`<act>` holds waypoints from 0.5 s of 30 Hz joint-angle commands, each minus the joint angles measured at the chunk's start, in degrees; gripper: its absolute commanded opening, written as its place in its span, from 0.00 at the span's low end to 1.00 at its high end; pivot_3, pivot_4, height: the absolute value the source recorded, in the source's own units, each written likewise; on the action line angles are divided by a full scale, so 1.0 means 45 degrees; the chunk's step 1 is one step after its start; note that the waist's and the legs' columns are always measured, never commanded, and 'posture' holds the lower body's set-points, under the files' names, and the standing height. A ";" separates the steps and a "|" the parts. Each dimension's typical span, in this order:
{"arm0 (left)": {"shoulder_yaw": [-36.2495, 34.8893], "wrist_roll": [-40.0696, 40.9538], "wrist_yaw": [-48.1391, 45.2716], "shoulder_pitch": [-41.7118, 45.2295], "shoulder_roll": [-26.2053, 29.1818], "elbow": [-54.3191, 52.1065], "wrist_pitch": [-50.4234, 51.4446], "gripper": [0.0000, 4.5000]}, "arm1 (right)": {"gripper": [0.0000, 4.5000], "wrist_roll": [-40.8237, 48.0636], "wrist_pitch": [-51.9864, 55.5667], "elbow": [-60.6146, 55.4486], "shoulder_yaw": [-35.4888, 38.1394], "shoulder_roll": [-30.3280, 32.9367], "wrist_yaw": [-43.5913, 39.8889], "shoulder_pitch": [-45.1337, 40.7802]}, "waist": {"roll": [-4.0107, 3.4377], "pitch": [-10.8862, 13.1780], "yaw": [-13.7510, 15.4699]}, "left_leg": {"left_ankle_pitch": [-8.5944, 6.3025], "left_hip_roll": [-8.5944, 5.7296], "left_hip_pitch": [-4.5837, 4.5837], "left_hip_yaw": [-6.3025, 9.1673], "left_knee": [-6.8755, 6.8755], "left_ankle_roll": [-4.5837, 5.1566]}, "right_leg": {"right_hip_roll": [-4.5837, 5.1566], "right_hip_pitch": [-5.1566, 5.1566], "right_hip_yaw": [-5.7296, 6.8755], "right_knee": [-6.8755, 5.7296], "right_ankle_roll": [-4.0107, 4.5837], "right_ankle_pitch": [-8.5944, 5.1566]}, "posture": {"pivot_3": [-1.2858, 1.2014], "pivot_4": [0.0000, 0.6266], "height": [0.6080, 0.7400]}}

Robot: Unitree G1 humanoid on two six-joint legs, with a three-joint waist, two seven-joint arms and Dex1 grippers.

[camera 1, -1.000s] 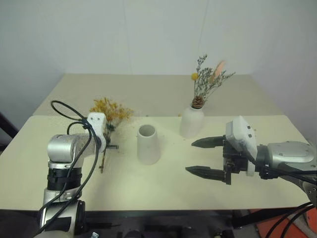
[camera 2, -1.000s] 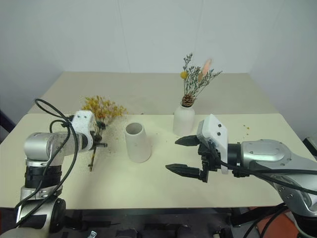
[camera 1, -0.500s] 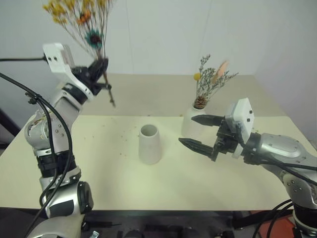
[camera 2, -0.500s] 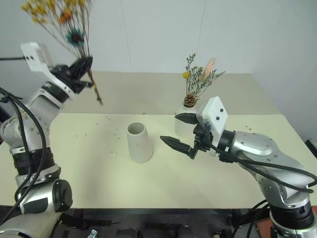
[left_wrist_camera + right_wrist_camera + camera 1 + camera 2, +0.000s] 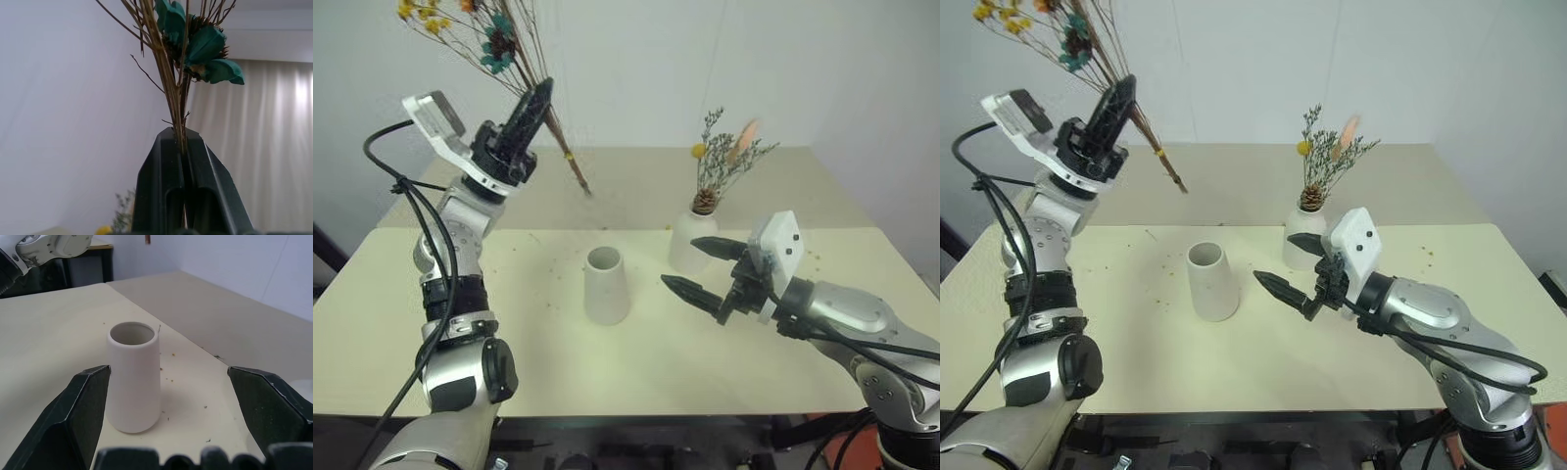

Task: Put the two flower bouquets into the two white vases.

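Head views: left gripper (image 5: 532, 106), clamped on the yellow bouquet (image 5: 489, 39), had lifted it off the table (image 5: 636, 362) to high up left of the empty cone vase (image 5: 606, 285).
Right wrist view: right gripper (image 5: 182, 396) gaped wide, facing that vase, ready to steady it.

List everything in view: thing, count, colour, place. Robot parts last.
Yellow bouquet: 1, yellow with orange and teal blooms, held aloft above the table's left side.
Sprig bouquet: 1, grey-green with pinecone and pink plume, standing in the bottle vase.
Cone vase: 1, white, table centre, empty.
Bottle vase: 1, white, right of the cone vase.
Table: 1, cream, with scattered flower crumbs.
Left pincer: black, shut on the yellow bouquet's stems.
Right pincer: black, open, facing the cone vase.
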State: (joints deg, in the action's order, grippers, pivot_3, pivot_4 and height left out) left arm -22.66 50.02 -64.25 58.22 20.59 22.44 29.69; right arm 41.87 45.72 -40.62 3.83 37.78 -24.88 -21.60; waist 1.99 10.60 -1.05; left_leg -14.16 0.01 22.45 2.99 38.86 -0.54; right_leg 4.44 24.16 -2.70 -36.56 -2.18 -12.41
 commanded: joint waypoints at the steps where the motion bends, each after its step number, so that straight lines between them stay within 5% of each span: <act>1: 0.0846 -0.0527 -0.1155 -0.0360 -0.0034 -0.0017 -0.0514 0.01 | 1.00 0.0086 0.0044 -0.0589 0.0380 -0.0073 0.0362 -0.0014 | 0.0000 0.0000 0.0005 | 0.0000 0.0000 -0.0002 -0.0001 0.0000 0.0000 | 0.0000 -0.0003 0.0000 0.0000 0.0000 0.0000 | 0.52 0.24 1.00; 15: 0.1792 -0.1557 -0.2318 -0.1941 -0.0128 -0.0221 -0.1639 0.01 | 1.00 -0.0037 0.0271 -0.0930 0.0327 0.0125 0.0732 0.0190 | -0.0001 0.0000 -0.0034 | -0.0001 0.0006 -0.0004 -0.0001 -0.0001 0.0002 | -0.0004 0.0001 -0.0005 -0.0001 0.0001 -0.0001 | 0.52 0.24 1.00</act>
State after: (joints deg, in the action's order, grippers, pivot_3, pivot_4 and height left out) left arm -14.85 42.92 -73.85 49.14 19.50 23.43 23.64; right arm 41.77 46.82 -42.41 3.82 37.80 -22.20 -20.65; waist 1.98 10.60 -1.21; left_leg -14.16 0.04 22.43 2.99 38.86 -0.53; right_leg 4.42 24.17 -2.72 -36.57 -2.18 -12.42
